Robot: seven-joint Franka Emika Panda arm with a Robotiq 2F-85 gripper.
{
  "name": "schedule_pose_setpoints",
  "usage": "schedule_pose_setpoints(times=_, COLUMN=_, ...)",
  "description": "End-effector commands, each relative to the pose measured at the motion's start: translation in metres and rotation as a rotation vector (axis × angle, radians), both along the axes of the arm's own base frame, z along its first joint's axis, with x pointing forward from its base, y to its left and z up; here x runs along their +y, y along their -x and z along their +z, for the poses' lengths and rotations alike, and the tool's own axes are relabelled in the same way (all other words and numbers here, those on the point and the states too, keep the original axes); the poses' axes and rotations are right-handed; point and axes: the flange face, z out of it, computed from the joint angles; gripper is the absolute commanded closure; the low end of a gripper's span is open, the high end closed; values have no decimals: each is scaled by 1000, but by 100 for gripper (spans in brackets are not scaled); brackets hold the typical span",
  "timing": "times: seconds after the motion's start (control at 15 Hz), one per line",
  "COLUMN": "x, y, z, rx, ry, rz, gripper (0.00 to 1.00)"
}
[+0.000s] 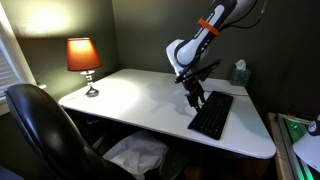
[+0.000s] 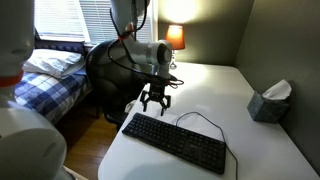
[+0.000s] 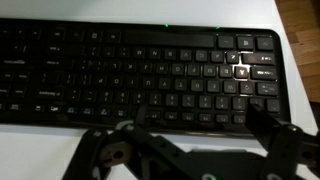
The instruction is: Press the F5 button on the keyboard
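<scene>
The black full-size keyboard (image 1: 211, 115) lies on the white desk (image 1: 140, 95), seen in both exterior views, and its thin cable loops behind it (image 2: 175, 142). My gripper (image 1: 196, 100) hangs open just above the desk beside one end of the keyboard (image 2: 153, 103), holding nothing. In the wrist view the keyboard (image 3: 140, 65) fills the upper frame, with its rows of keys dark and hard to read. The open fingers (image 3: 195, 118) frame its near edge without touching it.
A teal tissue box (image 1: 239, 73) stands at the desk's far corner (image 2: 269, 102). A lit orange lamp (image 1: 84, 60) stands at another corner. A black office chair (image 1: 40, 125) sits by the desk edge. A bed (image 2: 50, 75) lies beyond.
</scene>
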Motion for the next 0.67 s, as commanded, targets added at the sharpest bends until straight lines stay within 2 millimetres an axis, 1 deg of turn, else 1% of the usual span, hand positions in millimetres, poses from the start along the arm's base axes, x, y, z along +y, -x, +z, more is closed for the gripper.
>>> schedule_pose_setpoints(times=0.0, x=5, y=18, z=15, rx=-60, ry=15, rz=16, gripper=0)
schedule_pose_setpoints(times=0.6, x=7, y=39, z=44, rx=-158, ry=30, rz=9, gripper=0)
